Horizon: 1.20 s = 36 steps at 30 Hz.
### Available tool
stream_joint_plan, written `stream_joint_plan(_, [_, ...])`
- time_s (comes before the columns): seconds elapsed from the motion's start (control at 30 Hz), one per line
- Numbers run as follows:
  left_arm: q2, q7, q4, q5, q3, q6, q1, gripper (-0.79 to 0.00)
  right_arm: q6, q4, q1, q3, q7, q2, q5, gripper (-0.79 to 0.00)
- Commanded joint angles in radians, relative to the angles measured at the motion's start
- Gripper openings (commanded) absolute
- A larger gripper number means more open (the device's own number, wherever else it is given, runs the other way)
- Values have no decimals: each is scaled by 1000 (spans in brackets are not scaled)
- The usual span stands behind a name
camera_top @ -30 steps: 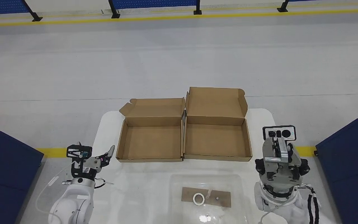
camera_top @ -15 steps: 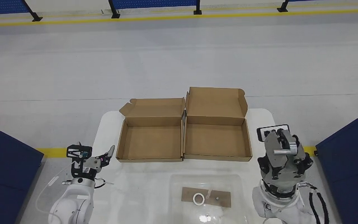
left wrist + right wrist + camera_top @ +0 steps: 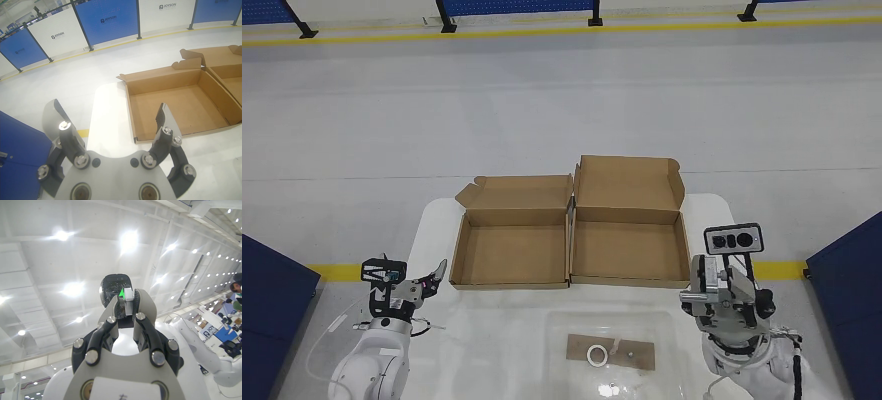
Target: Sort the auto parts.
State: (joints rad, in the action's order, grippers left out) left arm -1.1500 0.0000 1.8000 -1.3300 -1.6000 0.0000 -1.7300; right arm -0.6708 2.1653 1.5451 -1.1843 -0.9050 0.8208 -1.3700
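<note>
Clear plastic forms the shallow tray (image 3: 572,325) at the near edge of your bench (image 3: 492,320). It looks like the supply point, kept within easy reach of both arms. In it lie a flat strip of brown card (image 3: 634,351) and a small white ring (image 3: 597,353), which touches or overlaps the strip; its material is too small to judge. Beside the tray your right tool (image 3: 127,298) is turned upward, away from the bench. Its ribbed black pads are pinching a small auto part (image 3: 128,306), a pale grey, square-edged block that looks like metal, with something darker and finer on one side that I cannot make out. My guess is that the part is held up to be checked before you choose a box for it. The pinch sits across the block's flat faces, which should keep it from twisting. On the other side, your left tool (image 3: 109,105) hangs low over the bench with its fingers spread wide and nothing between them, so it is ready for a pick. Farther out, two open cardboard boxes stand side by side with their walls touching. The left box (image 3: 512,255) and the right box (image 3: 630,250) each have a lid folded back on the far side and a bare, matte brown floor. They are presumably one destination per kind of part, and no part has been placed in either yet.
</note>
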Motion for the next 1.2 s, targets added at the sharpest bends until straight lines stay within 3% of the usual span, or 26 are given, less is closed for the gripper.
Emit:
stream_joint_plan(0.0, [0,0,0,0,0,0,0,0,6,2,9,-9,9,3,27,-785])
stream_joint_plan(0.17, [0,0,0,0,0,0,0,0,9,25,35,-12,13,17,-19,-785])
stream_joint_plan(0.33, [0,0,0,0,0,0,0,0,30,35,51,-1,-66,36,-143,-785])
stream_joint_plan(0.7, [0,0,0,0,0,0,0,0,65,34,80,-35,-141,69,-238,-785])
stream_joint_plan(1.0, [0,0,0,0,0,0,0,0,87,23,106,-79,-129,89,-170,-785])
stream_joint_plan(1.17, [0,0,0,0,0,0,0,0,108,13,120,-120,-104,93,-58,-785])
